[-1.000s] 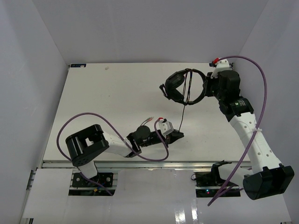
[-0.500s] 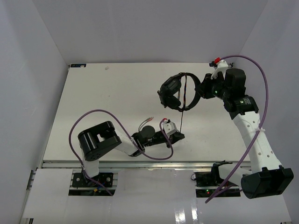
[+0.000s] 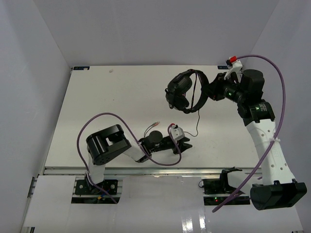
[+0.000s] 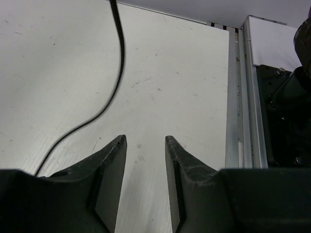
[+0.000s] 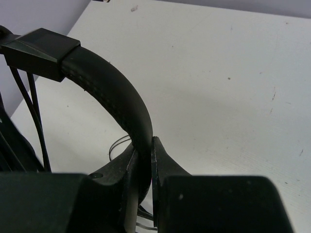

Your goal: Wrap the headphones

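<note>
Headphones [image 3: 182,92]: black over-ear set, held up over the far right part of the table [image 3: 112,102], earcups toward the left and the arch toward the right arm. The right gripper [image 3: 210,92] is clamped on the headband [image 5: 112,92]; the right wrist view shows its fingers [image 5: 163,160] pressed against both sides of the padded band. Several strands of the thin cord [image 3: 197,124] cross the arch. One length drops from it to the table and curves toward the left gripper.

Left gripper [image 3: 187,144]: low over the table near its near edge, jaws parted by a narrow gap, nothing between them. In the left wrist view the cord [image 4: 119,53] runs down the surface and passes outside the finger on the left of that view, not between the two. Whether it touches that finger cannot be told.

Small reddish plugs [image 3: 154,124] lie on the table just beside the left arm's wrist.

Surface: flat white board, matte, with fine scuffs and dark specks. A faint smudge [image 3: 111,71] sits near the far left edge and a small dark label [image 3: 80,68] at the far left corner. A metal rail [image 3: 146,171] borders the near edge.

Room: plain pale walls [image 3: 146,29] close the table in at the back and both sides. A thick purple cable [image 3: 272,82] loops from each arm.
</note>
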